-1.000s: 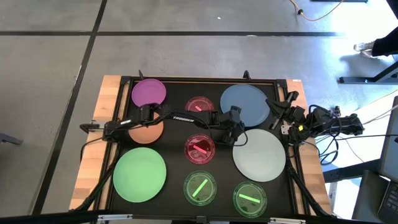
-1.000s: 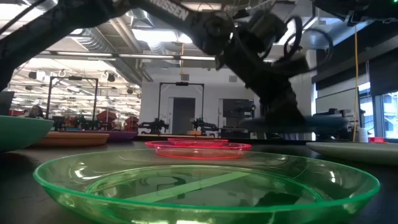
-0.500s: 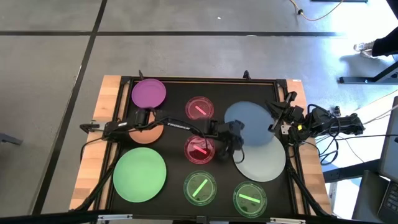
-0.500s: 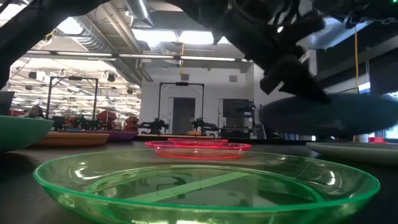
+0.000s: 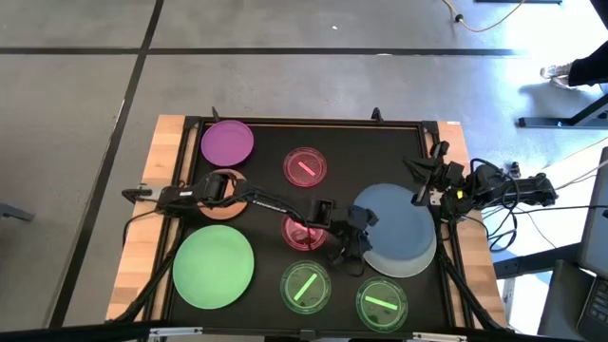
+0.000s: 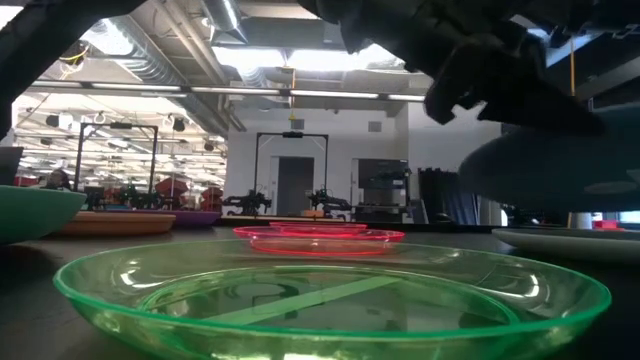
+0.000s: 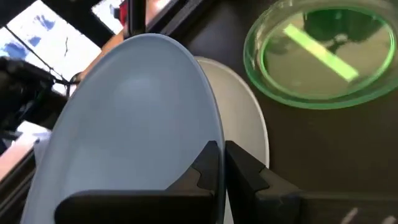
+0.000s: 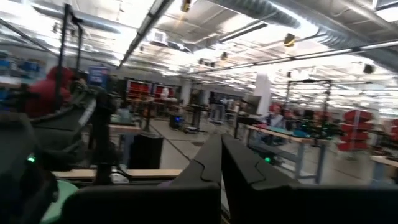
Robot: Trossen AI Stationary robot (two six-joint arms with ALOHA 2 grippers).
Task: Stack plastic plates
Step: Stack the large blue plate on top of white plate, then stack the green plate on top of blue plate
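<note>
Left claw [image 5: 353,239] clamped on the rim of the blue plate [image 5: 391,220], which hangs tilted just above the white plate [image 5: 407,256] near the surface's right edge; next, I'd say: centre, lower, release.

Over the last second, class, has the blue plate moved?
Yes. The left gripper has carried the blue plate from the table's far edge toward the near side, over the white plate, which stayed put.

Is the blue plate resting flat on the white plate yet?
No: in the low view the blue plate hangs in the air above the white plate, pinched at its rim by the left gripper.
</note>
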